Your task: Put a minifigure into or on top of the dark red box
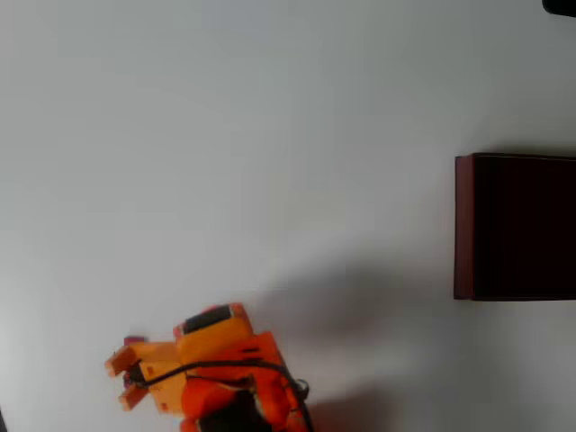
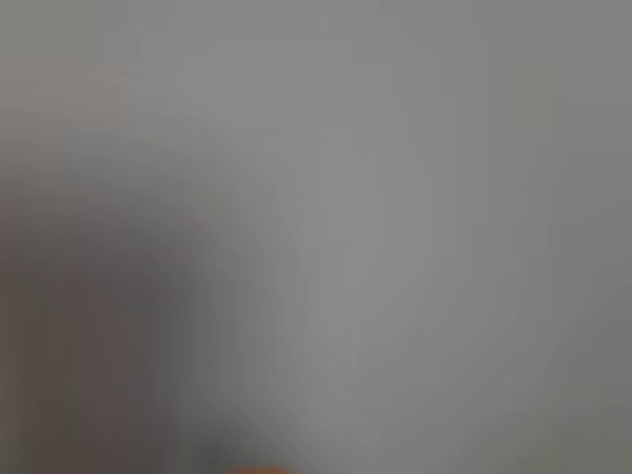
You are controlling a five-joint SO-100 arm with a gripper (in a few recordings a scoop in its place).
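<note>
Overhead view: the dark red box [image 1: 515, 227], at three o'clock, is cut off by the right edge, so its far end is unseen. The orange arm [image 1: 229, 387], at seven o'clock, is cut off by the bottom edge. The gripper [image 1: 123, 381] is small and soft; the gap between its fingertips cannot be judged. A tiny reddish speck [image 1: 135, 340] at its eleven o'clock is too small to identify. Wrist view: wholly blurred grey, with an unreadable orange sliver [image 2: 259, 469] at six o'clock.
</note>
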